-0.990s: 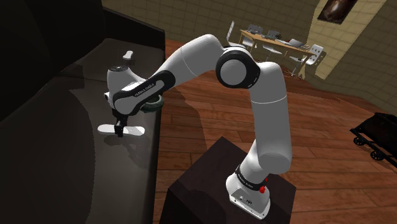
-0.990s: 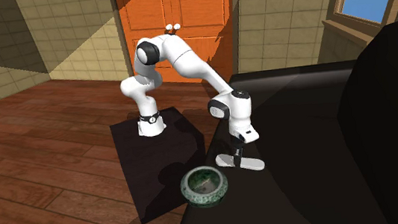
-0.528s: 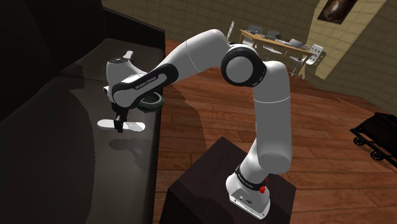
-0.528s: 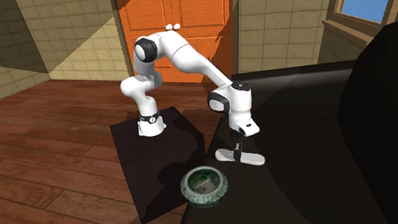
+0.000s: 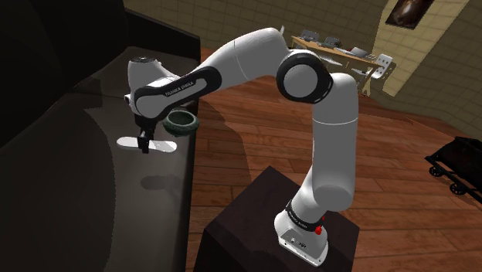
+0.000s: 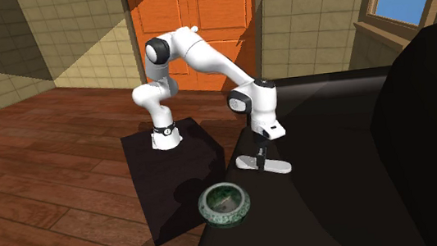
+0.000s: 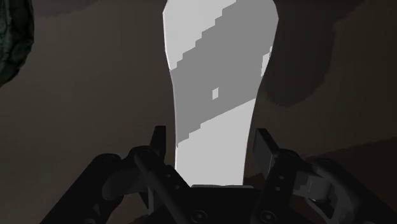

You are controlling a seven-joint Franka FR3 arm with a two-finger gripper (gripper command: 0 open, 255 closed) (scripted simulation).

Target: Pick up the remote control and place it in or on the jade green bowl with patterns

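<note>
The remote control (image 5: 158, 144) is a flat white paddle shape, held level above the dark sofa seat (image 5: 85, 178). My gripper (image 5: 143, 143) is shut on its middle, and its shadow lies on the seat below. In the second exterior view the remote control (image 6: 267, 164) hangs under the gripper (image 6: 260, 157), beyond the bowl. In the wrist view the remote control (image 7: 216, 83) runs out from between the two fingers (image 7: 160, 149), which clasp its narrow part. The green patterned bowl (image 5: 182, 121) stands on the sofa's edge, close beside the gripper; the bowl (image 6: 224, 204) is empty.
The dark sofa back (image 5: 46, 54) rises at the shoulder view's left. My stand (image 5: 263, 224) is a dark box on the wooden floor (image 5: 402, 193). A desk with chairs (image 5: 340, 54) stands far back. An orange door (image 6: 191, 22) is behind the arm.
The gripper has risen from the sofa seat with the remote control in it. The bowl has not moved.
</note>
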